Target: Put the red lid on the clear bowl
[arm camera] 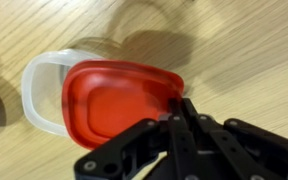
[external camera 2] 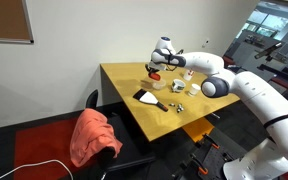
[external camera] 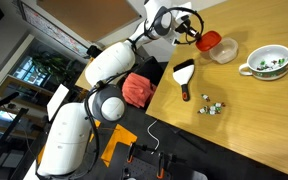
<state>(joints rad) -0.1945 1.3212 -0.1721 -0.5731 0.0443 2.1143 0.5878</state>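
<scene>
Evidently the gripper (arm camera: 184, 110) clamps the red lid (arm camera: 119, 100) by its near edge. The lid partly covers the clear bowl (arm camera: 39, 95), whose exposed rim lies left of the grip in the wrist view.

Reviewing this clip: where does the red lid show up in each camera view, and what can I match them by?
Exterior view: the red lid is at upper centre-right, beside the clear bowl.
Exterior view: the red lid is a small red patch just above picture centre.
Wrist view: the red lid fills the centre, partly over the clear bowl.
Shared landmark: the pincer at the lid's edge, visible in all three.
</scene>
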